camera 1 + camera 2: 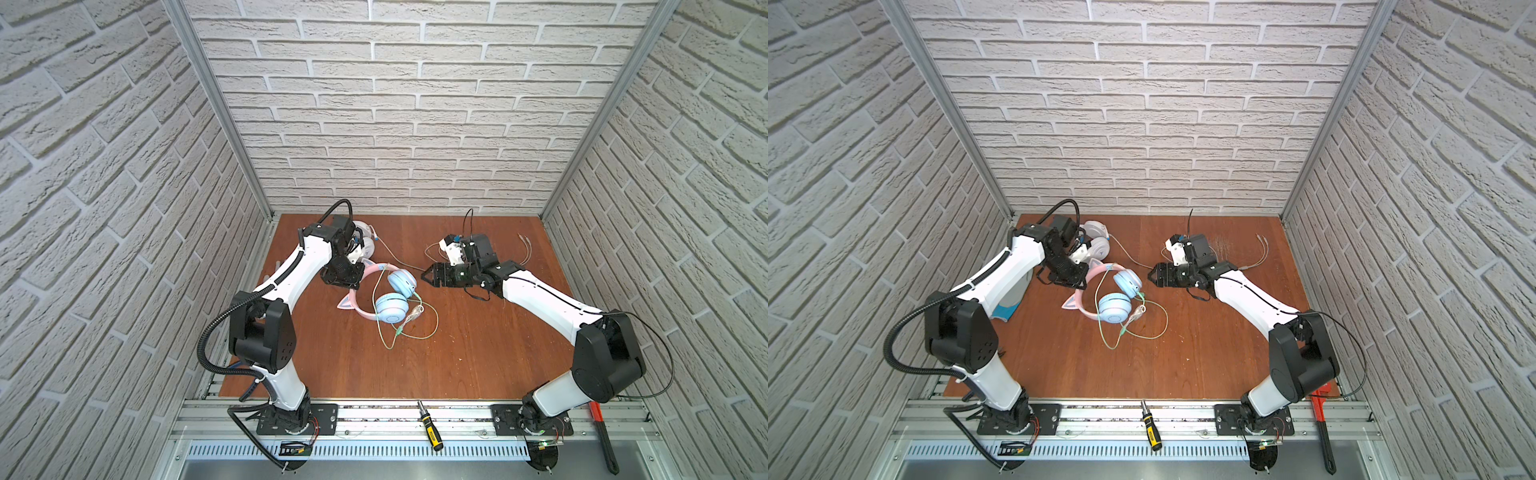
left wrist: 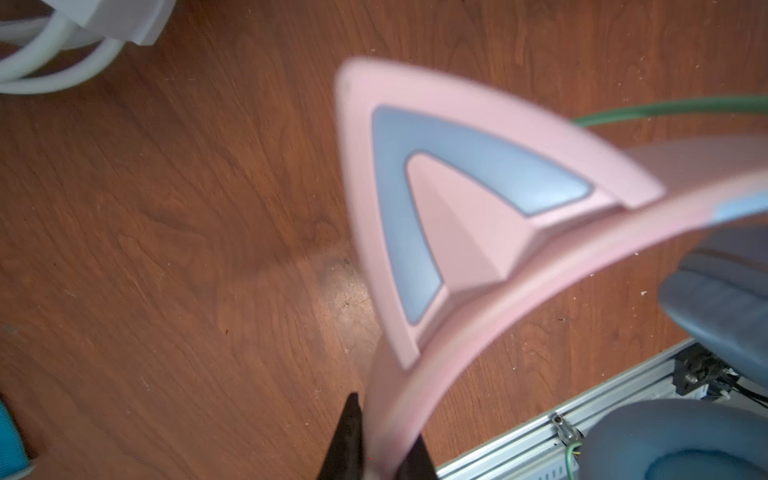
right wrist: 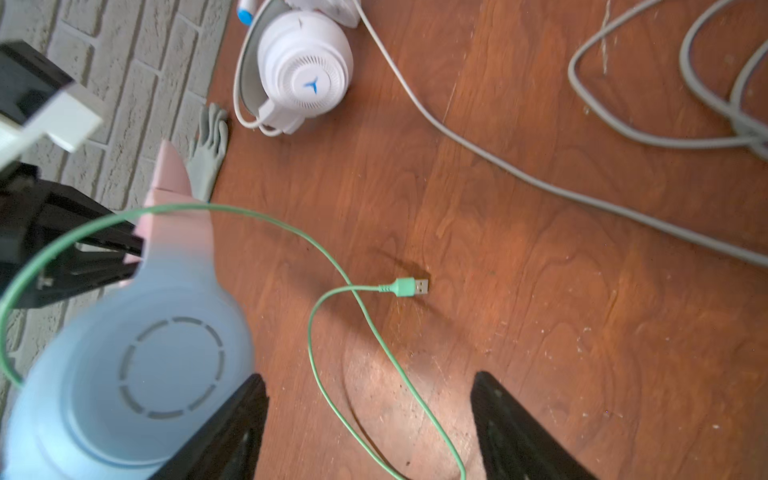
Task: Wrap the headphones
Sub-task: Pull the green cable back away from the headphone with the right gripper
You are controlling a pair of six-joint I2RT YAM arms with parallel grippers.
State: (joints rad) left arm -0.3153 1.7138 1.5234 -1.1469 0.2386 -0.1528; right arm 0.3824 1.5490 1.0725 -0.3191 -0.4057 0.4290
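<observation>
Your table (image 1: 478, 353) carries both pairs, and no box or tray for them that I can make out. Your left gripper (image 2: 384, 440) is clenched on the pink band of the cat-ear headphones (image 1: 390, 312), mid-table. The white headphones (image 3: 303, 70) lie apart, near the back wall behind the left arm. Your right gripper (image 3: 368, 380) is spread wide and empty above the green cable (image 3: 309, 345).

The left pinch looks thin: pull the cable hard and the band may pivot or slip out. One right finger sits just beside a blue cup (image 3: 137, 374) and could knock it. The cable crosses itself, so it may snag. The USB plug (image 3: 409, 287) lies loose and could drag.
</observation>
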